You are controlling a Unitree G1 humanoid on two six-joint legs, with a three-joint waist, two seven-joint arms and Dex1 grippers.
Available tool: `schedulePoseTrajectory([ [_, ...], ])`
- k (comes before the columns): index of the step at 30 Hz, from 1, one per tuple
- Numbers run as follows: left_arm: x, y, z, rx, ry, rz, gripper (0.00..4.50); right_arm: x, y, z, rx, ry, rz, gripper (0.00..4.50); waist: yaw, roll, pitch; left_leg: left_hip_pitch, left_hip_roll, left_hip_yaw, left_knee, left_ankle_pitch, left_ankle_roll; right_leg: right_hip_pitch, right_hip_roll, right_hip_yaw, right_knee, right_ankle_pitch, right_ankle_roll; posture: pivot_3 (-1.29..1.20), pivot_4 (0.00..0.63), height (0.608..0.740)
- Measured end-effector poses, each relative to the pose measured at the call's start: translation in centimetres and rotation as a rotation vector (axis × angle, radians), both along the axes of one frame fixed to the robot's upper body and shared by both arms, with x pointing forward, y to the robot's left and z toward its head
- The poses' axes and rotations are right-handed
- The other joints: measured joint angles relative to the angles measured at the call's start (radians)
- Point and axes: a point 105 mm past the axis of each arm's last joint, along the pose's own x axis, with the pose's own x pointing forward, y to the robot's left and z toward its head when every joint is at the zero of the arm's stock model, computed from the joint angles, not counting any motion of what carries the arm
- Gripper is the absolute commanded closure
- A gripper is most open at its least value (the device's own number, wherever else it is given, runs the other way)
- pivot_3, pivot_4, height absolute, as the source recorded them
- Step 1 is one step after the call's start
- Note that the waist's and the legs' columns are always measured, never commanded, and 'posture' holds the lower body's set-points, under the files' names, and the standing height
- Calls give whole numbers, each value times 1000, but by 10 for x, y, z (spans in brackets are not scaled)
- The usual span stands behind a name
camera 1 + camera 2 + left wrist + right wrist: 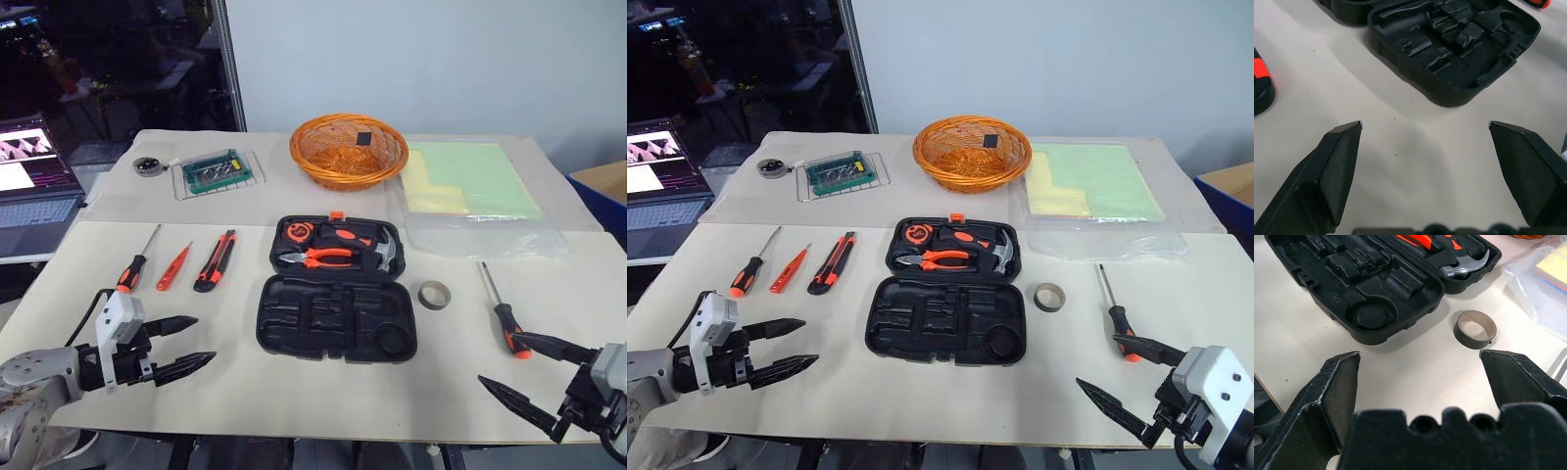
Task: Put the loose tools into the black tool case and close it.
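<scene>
The black tool case [336, 304] lies open at the middle of the pale table [294, 392], its 2 halves hinged flat. The far half holds orange-handled pliers [318, 258] and a steel-headed hammer [384, 252]; the near half shows bare moulded recesses, matte and hard-edged, with 1 round well at its right end.

Loose tools counted — 5. Left of the case, in a row with bare cloth between them: 1 black-and-orange screwdriver [135, 262], 1 slim all-orange tester screwdriver [172, 267], 1 orange-black utility knife [215, 261]. Right of the case: 1 small grey tape roll [435, 294], a plain ring lying flat just beside the near half, and a second black-and-orange screwdriver [500, 313] farther right, handle toward the front edge.

Open room: a broad strip of bare table runs along the front edge, ahead of both grippers. The back of the table is crowded — an orange wicker basket [349, 150], a clear bag of green and yellow sheets [470, 191], a green tray of metal bits on a wire rack [219, 171].

Left gripper [186, 345] hovers over the front-left of the table, its 2 black tapered fingers spread wide, holding nothing. Right gripper [529, 370] hovers at the front-right near the second screwdriver's handle, fingers likewise spread wide and empty.
</scene>
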Motion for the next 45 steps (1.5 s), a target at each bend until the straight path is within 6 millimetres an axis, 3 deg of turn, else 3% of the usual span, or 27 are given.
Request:
schedulePoseTrajectory([
  [2, 3, 0, 1, -5, -3, 18, 36, 2, 1, 2, 5, -12, 1, 0, 0, 0, 0, 0, 0, 0, 0, 0, 0, 0, 0, 0, 0, 0, 0, 0, 150, 740],
  [4, 27, 3, 11, -69, -68, 170, 36, 11, 9, 12, 66, -89, 17, 0, 1, 0, 0, 0, 0, 0, 2, 0, 0, 0, 0, -1, 1, 2, 1, 0, 150, 740],
  [7, 62, 13, 30, -89, -155, 391, 36, 23, 39, 35, 113, -213, 136, 0, 0, -1, 0, 2, 0, -1, 2, 0, 0, 2, 6, -1, 1, 5, 4, 0, 150, 740],
  [10, 94, 43, 40, -31, -132, 611, 36, 30, 67, 49, 141, -243, 248, 0, -2, -1, 0, 3, 0, 0, 2, 4, 5, 1, 9, 0, 1, 5, 3, 0, 150, 740],
  [14, 123, 87, 49, 76, -40, 818, 36, 39, 95, 57, 158, -224, 345, 0, -6, -4, 2, 4, -1, 0, 2, 4, 5, 0, 11, 1, 1, 6, 1, 0, 150, 740],
  [16, 136, 99, 55, 119, -12, 875, 36, 42, 107, 64, 166, -233, 391, 0, -4, -5, 2, 3, -1, 0, 2, 4, 5, -1, 11, 1, 1, 8, -2, 0, 150, 740],
  [18, 140, 106, 53, 155, 32, 900, 36, 42, 114, 66, 165, -224, 426, 0, -4, -5, 2, 3, -2, 0, 2, 3, 3, 0, 10, 1, 0, 11, -6, 0, 150, 740],
  [23, 136, 113, 18, 273, 183, 881, 36, 44, 118, 67, 150, -210, 436, 0, -5, -6, 3, 0, -2, 0, 2, 0, 3, -4, 10, 1, 0, 11, -7, 0, 150, 740],
  [26, 133, 118, 9, 278, 228, 895, 36, 42, 121, 68, 167, -206, 436, 0, -7, -7, 3, -1, -1, 0, 2, 0, 3, -6, 10, 1, 1, 11, -7, 0, 150, 740],
  [29, 133, 118, 5, 291, 249, 885, 793, 38, 125, 70, 167, -214, 451, 0, -6, -7, 3, -1, -1, 0, 3, 0, 3, -6, 11, 1, 2, 11, -7, 0, 150, 740],
  [36, 136, 117, 2, 278, 257, 889, 3390, 37, 126, 73, 167, -229, 457, 0, -6, -7, 3, 0, -1, 0, 5, 1, 3, -4, 11, 1, 2, 13, -7, 0, 150, 740],
  [38, 136, 116, 2, 268, 255, 886, 3627, 37, 127, 74, 169, -237, 460, 0, -6, -7, 3, 0, 0, 0, 5, 1, 3, -4, 11, 1, 3, 13, -7, 0, 150, 740],
  [41, 135, 121, 7, 225, 210, 904, 3626, 37, 128, 78, 182, -262, 467, 0, -7, -7, 3, 0, 0, 0, 5, 1, 3, -5, 11, 1, 2, 13, -8, 0, 150, 740],
  [45, 142, 111, 40, 104, 55, 865, 3626, 37, 128, 80, 193, -278, 471, 0, -6, -7, 3, -1, 0, 0, 5, 1, 3, -6, 10, 2, 2, 13, -8, 0, 150, 740],
])
